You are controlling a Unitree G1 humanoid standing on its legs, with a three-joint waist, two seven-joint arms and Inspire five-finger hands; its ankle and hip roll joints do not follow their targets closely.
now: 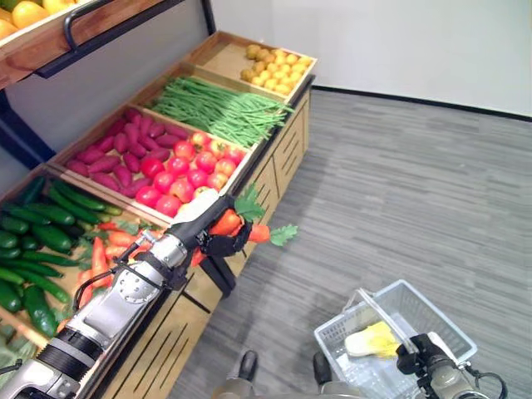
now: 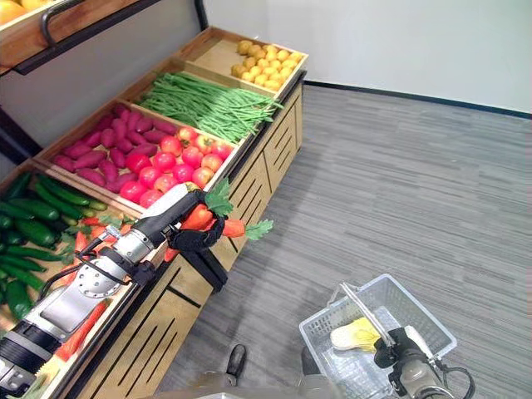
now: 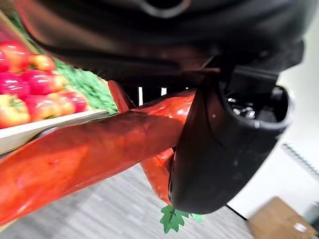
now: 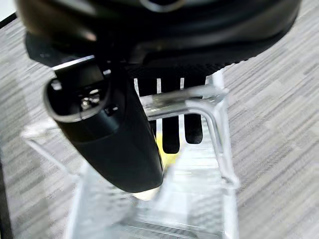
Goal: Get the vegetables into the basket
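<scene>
the left hand (image 1: 218, 234) is curling its fingers round a bunch of carrots (image 1: 241, 226), holding them just past the edge of the produce shelf (image 1: 274, 158) — leaves sticking out beyond the fingers; the right hand (image 2: 397, 353) is gripping the handle of the clear basket (image 2: 416, 312) — a yellow vegetable (image 2: 357, 334) lying inside, just beside it

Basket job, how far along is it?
Done: a pale yellow-green vegetable lies in the basket, whose handle the right hand holds. In hand: the left hand grips carrots off the shelf edge. Left: carrying them to the basket.
</scene>
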